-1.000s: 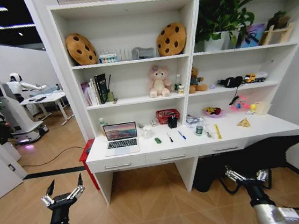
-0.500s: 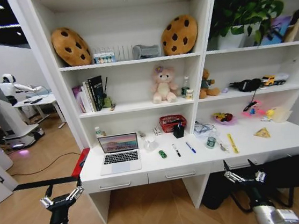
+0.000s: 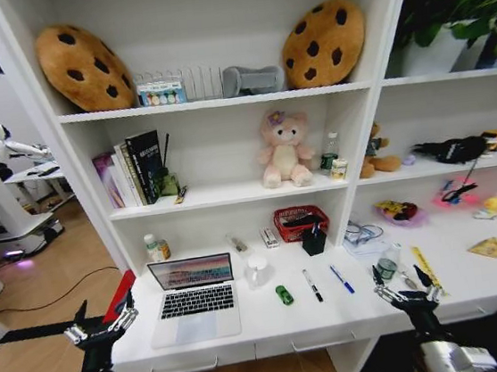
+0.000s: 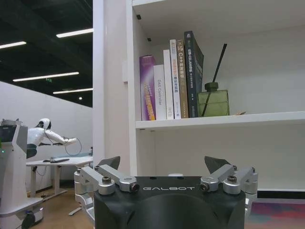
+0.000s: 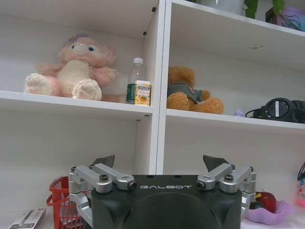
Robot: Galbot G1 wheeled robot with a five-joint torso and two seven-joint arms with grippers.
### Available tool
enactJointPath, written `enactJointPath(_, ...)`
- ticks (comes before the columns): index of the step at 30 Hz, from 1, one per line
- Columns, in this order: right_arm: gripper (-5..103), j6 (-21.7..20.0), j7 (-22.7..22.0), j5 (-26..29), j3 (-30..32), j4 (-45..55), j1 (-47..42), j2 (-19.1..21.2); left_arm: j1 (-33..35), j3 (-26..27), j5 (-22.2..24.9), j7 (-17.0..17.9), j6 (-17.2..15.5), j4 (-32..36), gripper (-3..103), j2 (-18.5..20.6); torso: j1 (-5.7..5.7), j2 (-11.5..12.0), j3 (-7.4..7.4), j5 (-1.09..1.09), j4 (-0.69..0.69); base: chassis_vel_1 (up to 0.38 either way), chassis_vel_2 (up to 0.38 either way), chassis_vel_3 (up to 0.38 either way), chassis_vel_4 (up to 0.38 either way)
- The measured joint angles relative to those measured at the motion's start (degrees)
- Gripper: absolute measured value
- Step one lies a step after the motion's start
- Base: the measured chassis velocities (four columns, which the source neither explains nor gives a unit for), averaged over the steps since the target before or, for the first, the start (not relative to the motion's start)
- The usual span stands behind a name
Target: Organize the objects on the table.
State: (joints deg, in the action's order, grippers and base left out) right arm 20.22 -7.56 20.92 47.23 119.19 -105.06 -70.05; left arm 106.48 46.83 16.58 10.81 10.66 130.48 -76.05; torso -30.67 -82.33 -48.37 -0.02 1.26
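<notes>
Objects: we count one silver laptop (image 3: pixel 195 298), one black pen (image 3: pixel 312 285), one blue pen (image 3: pixel 341 279), one small dark green item (image 3: pixel 284 295) and one green-labelled bottle (image 3: pixel 387 263), all on the white table (image 3: pixel 264 326).
Left gripper: our left gripper (image 3: pixel 100 321) hangs well above the table's left front corner, fingers spread apart, holding nothing; in the left wrist view its fingertips (image 4: pixel 108 163) stand wide before a shelf of books (image 4: pixel 171 80).
Right gripper: our right gripper (image 3: pixel 404 284) sits at the table's front edge, fingers apart and empty.
Near the left gripper: the laptop lies just right of it, lid open, screen facing us.
Near the right gripper: the bottle stands just beyond it; the blue pen lies to its left, then the black pen, then the green item.
Long axes: both pens run front to back, near ends angled slightly right; the green item likewise.
Change: the whole view has closed in since a second ago, so the table now reaches our grippers; the things themselves lie as they did.
</notes>
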Motion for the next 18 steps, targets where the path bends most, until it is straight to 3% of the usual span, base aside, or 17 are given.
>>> enactJointPath(2,100,-0.08,0.0,-0.02,-0.02,-0.03,0.07,0.07,0.05,0.15,0.05,0.11,0.0,-0.04,98,-0.02,0.02,0.0,0.0,0.04,-0.06,-0.023,0.03,0.007,0.033)
enactJointPath(6,100,-0.19,-0.03,0.05,-0.05,-0.03,0.18,0.09,-0.12,0.27,-0.24,0.5,-0.46,-0.04,97,0.24,0.11,-0.04,0.04,0.02,-0.02,0.008,-0.021,0.008,0.05)
enactJointPath(10,100,-0.3,-0.04,-0.07,-0.28,0.03,0.1,-0.35,-0.17,0.42,-1.0,0.43,-1.63,0.01,87,2.47,0.13,-0.05,0.03,0.0,-0.02,0.059,-0.058,-0.044,0.044)
enactJointPath(11,100,-0.3,-0.09,-0.23,-0.41,0.1,-0.06,-0.66,-0.09,0.69,-0.84,0.07,-2.5,0.49,76,4.9,0.13,-0.05,0.04,0.01,-0.02,0.0,0.0,0.0,0.0)
enactJointPath(13,100,-0.29,-0.25,-0.55,-0.6,0.14,-0.25,-0.84,0.04,1.27,0.35,-0.54,-3.79,1.21,70,10.29,0.09,-0.04,0.02,0.01,-0.02,0.0,0.0,0.0,0.0)
enactJointPath(14,100,-0.29,-0.25,-0.55,-0.6,0.14,-0.25,-0.84,0.04,1.27,0.35,-0.54,-3.79,1.21,70,10.29,0.09,-0.04,0.02,0.01,-0.02,0.0,0.0,0.0,0.0)
enactJointPath(15,100,-0.24,-0.32,-0.74,-0.73,0.19,-0.33,-0.81,0.34,1.78,1.55,-0.8,-4.48,1.65,65,14.89,0.07,-0.03,0.01,0.01,-0.02,0.0,0.0,0.0,0.0)
enactJointPath(16,100,-0.24,-0.32,-0.74,-0.73,0.19,-0.33,-0.81,0.34,1.78,1.55,-0.8,-4.48,1.65,65,14.89,0.07,-0.03,0.01,0.01,-0.02,0.0,0.0,0.0,0.0)
enactJointPath(17,100,-0.19,-0.46,-0.78,-0.77,0.26,-0.39,-0.73,0.69,2.21,2.74,-0.91,-4.91,1.84,59,20.18,0.06,-0.02,0.01,0.0,-0.04,0.0,0.0,0.0,0.0)
enactJointPath(18,100,-0.19,-0.46,-0.78,-0.77,0.26,-0.39,-0.73,0.69,2.21,2.74,-0.91,-4.91,1.84,59,20.18,0.06,-0.02,0.01,0.0,-0.04,0.0,0.0,0.0,0.0)
